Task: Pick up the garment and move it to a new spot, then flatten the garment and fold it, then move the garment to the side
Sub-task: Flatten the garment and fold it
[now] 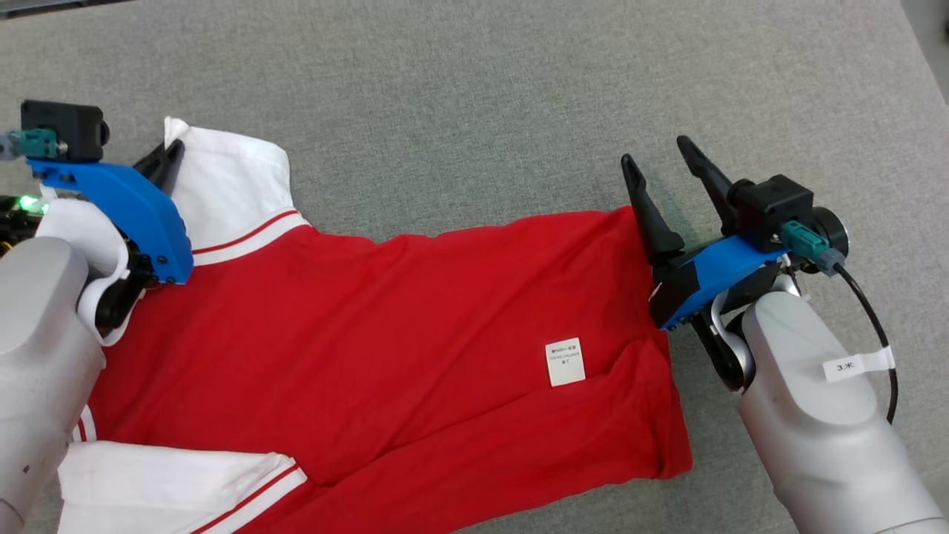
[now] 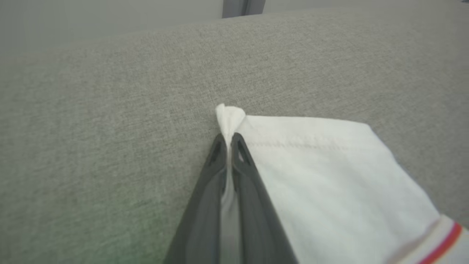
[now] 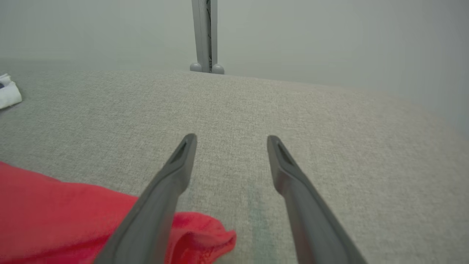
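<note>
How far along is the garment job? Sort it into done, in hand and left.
Done: the garment lies spread out, with its near side folded over. In hand: the left gripper is shut on a corner of the white sleeve; the right gripper stands open by the red hem, gripping nothing. Left: the rest of the folding, then moving it aside.

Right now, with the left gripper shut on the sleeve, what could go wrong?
1. The left gripper pinches just the corner tip of the white sleeve; a pull may slip it free.
2. The right gripper stands open with its tips past the red hem corner; closing here may miss it.
3. Lifting from one side alone would probably bunch the garment.
</note>
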Controlling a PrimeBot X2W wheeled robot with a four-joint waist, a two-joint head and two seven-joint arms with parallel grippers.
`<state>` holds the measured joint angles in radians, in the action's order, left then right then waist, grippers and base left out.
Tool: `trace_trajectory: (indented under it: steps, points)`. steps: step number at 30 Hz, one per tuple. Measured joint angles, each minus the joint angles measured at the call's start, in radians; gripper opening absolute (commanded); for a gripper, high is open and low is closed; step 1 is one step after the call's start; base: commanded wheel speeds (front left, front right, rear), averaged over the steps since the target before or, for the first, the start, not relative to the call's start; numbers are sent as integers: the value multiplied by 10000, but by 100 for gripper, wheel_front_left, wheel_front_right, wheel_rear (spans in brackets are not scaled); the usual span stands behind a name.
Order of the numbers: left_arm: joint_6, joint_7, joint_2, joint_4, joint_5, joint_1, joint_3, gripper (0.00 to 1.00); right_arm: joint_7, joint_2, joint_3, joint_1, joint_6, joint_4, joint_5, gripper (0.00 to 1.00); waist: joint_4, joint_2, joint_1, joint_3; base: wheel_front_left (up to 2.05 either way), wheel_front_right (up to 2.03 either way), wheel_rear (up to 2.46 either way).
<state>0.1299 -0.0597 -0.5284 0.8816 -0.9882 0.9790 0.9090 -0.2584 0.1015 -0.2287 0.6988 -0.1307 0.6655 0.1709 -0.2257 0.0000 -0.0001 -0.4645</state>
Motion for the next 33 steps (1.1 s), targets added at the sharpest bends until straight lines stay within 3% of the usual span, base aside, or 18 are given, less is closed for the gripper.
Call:
trace_trajectory:
  steps: [22,23,24,33]
  points:
    - [0,1998,8,146,-681,154,1475,0,3101,593,-1183,-291,2,748,1312,100,523,0,0,638,0,0,0]
    - [0,2040,15,138,-692,184,1546,0,3150,621,-1204,-294,2,719,1329,31,549,0,0,628,0,0,0]
    - [0,2082,27,138,-702,219,1618,0,3154,648,-1189,-306,2,683,1346,0,583,-1,0,621,0,0,0]
    - [0,2840,86,307,-846,502,1820,0,2516,688,-848,-269,-2,372,1106,0,836,0,1,794,0,0,0]
